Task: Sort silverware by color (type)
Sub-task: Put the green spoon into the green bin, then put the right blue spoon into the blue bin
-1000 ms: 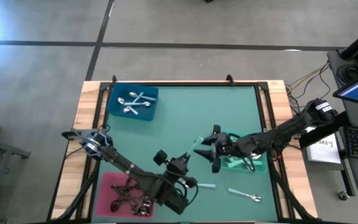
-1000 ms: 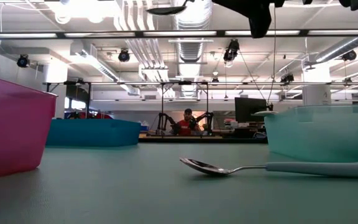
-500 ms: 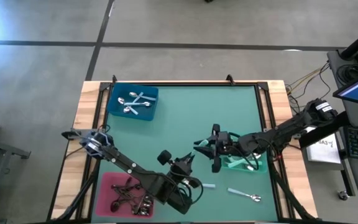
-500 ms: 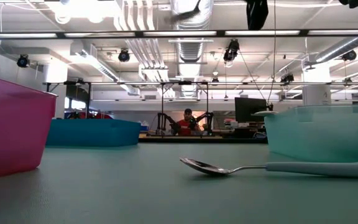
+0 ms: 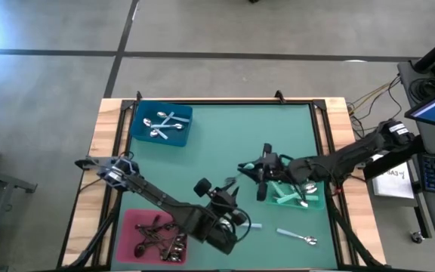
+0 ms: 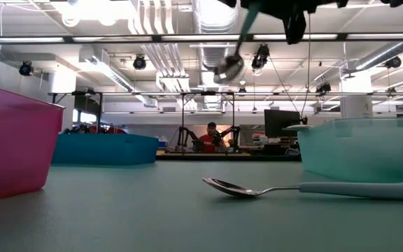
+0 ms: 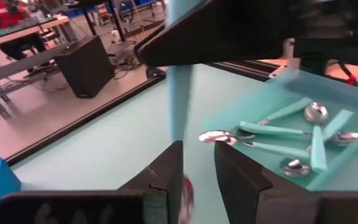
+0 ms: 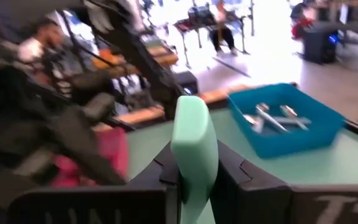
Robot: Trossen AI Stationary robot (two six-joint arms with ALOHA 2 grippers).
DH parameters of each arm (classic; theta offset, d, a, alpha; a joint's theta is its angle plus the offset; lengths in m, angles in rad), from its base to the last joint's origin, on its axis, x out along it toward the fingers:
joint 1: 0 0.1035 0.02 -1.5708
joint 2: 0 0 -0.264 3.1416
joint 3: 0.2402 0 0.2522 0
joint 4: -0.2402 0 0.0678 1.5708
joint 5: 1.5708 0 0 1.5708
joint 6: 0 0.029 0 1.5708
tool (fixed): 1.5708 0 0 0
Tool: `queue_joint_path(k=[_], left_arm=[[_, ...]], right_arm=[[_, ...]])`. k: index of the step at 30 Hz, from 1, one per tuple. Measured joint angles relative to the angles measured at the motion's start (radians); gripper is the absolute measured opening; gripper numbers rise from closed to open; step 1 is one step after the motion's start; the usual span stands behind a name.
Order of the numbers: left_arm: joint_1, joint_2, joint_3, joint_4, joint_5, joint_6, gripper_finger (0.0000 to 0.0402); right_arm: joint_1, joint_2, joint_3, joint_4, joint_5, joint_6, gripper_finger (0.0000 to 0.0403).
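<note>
Shifted a little since the earlier frame: right pincer (image 5: pixel 259 181) above the counter (image 5: pixel 225 143) beside the green tray (image 5: pixel 297 198), clamped on a mint-handled spoon (image 8: pixel 193 149). Left pincer (image 5: pixel 232 208) nearby, partly open and empty. More spoons (image 5: pixel 300 239) loose on the counter.

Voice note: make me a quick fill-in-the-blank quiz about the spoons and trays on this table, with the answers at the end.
1. The right tool is shut on a hanging spoon whose handle is ___.
2. The tray holding the all-silver spoons is coloured ___.
3. The tray holding the black-handled spoons is coloured ___.
Missing words: mint green; blue; pink.
</note>
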Motion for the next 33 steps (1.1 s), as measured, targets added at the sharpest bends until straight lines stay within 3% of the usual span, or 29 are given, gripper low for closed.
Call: queue_joint_path(k=[4,11,16,24,33], left_arm=[[-0.009,-0.001,0.025,-0.054,0.001,0.001,0.0088],[-0.023,-0.002,0.053,-0.152,0.043,0.0,0.009],[-0.021,-0.001,0.052,-0.155,0.048,0.0,0.009],[-0.02,-0.001,0.051,-0.169,0.048,0.0,0.009],[-0.02,-0.001,0.051,-0.217,0.052,0.0,0.0091]], right_arm=[[-0.017,-0.113,0.01,-0.23,-0.006,0.051,0.0034],[-0.01,-0.283,0.226,-1.17,-0.014,0.338,0.0034],[0.021,-0.265,0.291,-1.569,-0.086,0.559,0.0034],[0.035,-0.125,0.266,-1.737,-0.27,0.599,0.0039],[0.041,0.014,0.362,-1.791,-0.548,0.59,0.0165]])
